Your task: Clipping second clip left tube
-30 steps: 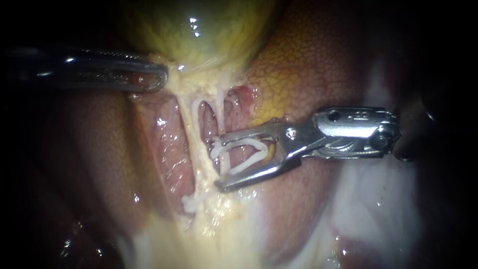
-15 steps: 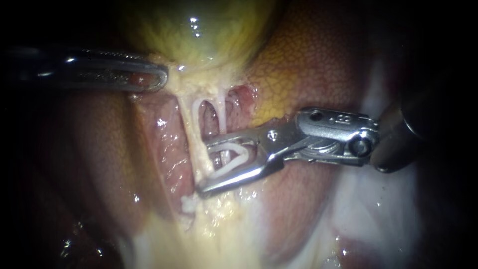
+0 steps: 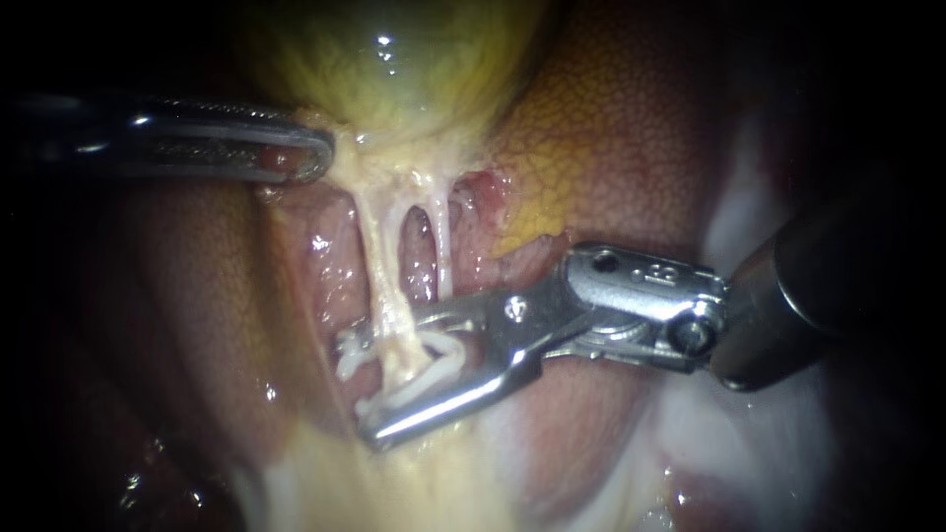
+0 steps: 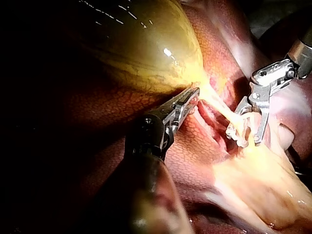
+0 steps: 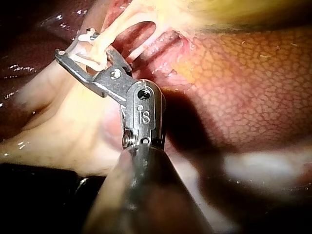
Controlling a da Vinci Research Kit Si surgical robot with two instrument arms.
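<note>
The left tube is a pale strand that runs down from the gallbladder. The thinner right tube runs beside it. My right instrument comes in from the right with its jaws wide apart. They carry an open white clip, and the left tube passes between the clip's legs. A white bit lies on the tube by the lower jaw; whether it is another clip is unclear. My left instrument is shut on tissue at the gallbladder's neck. The wrist views show the same: right instrument astride the tube, left instrument gripping.
Mottled orange-brown liver lies right of the tubes, and red tissue shows behind them. Pale yellow fat spreads below the jaws. White tissue lies under the right instrument's shaft.
My right instrument has moved left and downward with its clip, from beside the right tube to astride the left tube. The left instrument has held still.
</note>
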